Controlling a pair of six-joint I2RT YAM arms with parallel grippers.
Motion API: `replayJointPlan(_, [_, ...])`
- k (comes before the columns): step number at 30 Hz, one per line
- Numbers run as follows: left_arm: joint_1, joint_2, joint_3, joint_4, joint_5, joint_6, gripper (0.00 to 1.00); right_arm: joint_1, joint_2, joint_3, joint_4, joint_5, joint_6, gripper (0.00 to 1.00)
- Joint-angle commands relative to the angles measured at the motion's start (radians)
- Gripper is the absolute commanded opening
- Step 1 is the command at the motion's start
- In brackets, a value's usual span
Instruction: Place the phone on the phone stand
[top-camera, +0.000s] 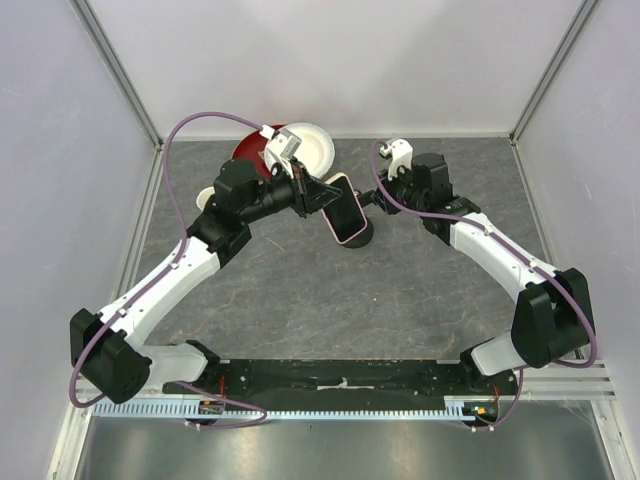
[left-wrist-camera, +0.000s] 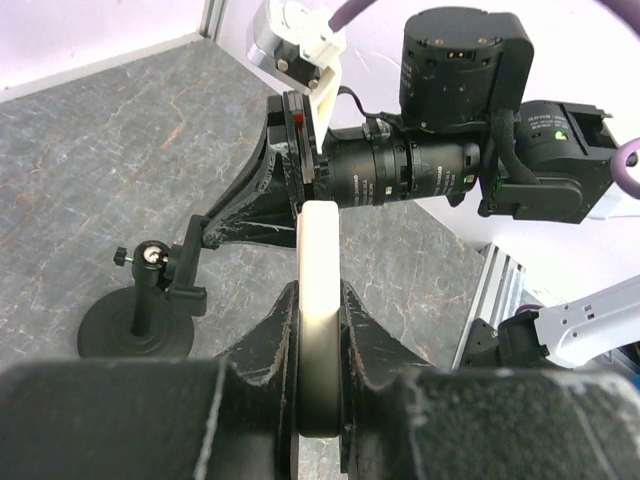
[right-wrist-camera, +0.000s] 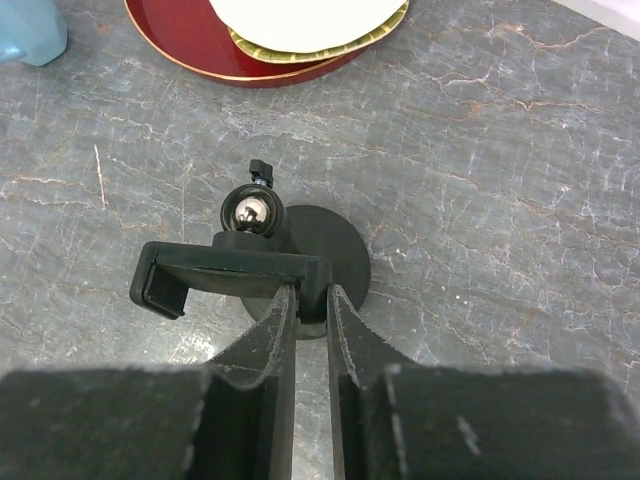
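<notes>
In the top view the phone, with a black screen and a pale rim, hangs tilted just above the phone stand. My left gripper is shut on its left edge. In the left wrist view the phone shows edge-on between the fingers of the left gripper, and the phone stand sits lower left. My right gripper is shut on the right end of the stand's bracket, above the round base. The right gripper is right of the phone.
A dark red plate and a white plate lie at the back, behind the left gripper. The same red plate and the cream plate appear in the right wrist view, with a light-blue object at its far left.
</notes>
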Motion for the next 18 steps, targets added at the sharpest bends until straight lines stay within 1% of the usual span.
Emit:
replayJointPlan(1, [-0.009,0.005,0.061,0.064,0.000,-0.036,0.02,0.003,0.026,0.024,-0.047,-0.046,0.029,0.08])
replayJointPlan(2, [-0.009,0.009,0.063,0.064,-0.005,-0.036,0.02,0.003,0.022,0.024,-0.043,-0.043,0.031,0.18])
replayJointPlan(4, [-0.011,0.012,0.072,0.064,-0.011,-0.030,0.02,0.003,0.005,0.015,-0.030,-0.044,0.031,0.29])
replayJointPlan(5, [-0.011,0.011,0.075,0.064,-0.012,-0.027,0.02,0.003,0.000,0.011,-0.026,-0.044,0.054,0.38])
replayJointPlan(8, [-0.011,0.015,0.089,0.061,-0.026,-0.023,0.02,0.003,-0.020,-0.004,-0.007,-0.042,0.063,0.46])
replayJointPlan(13, [-0.011,0.012,0.087,0.055,-0.035,-0.018,0.02,0.003,-0.049,-0.042,0.029,-0.039,0.065,0.49])
replayJointPlan(16, [-0.011,0.009,0.083,0.050,-0.034,-0.016,0.02,0.003,-0.055,-0.051,0.048,-0.024,0.065,0.49])
replayJointPlan(18, [-0.011,0.008,0.081,0.047,-0.032,-0.013,0.02,0.003,-0.052,-0.052,0.054,-0.016,0.063,0.47])
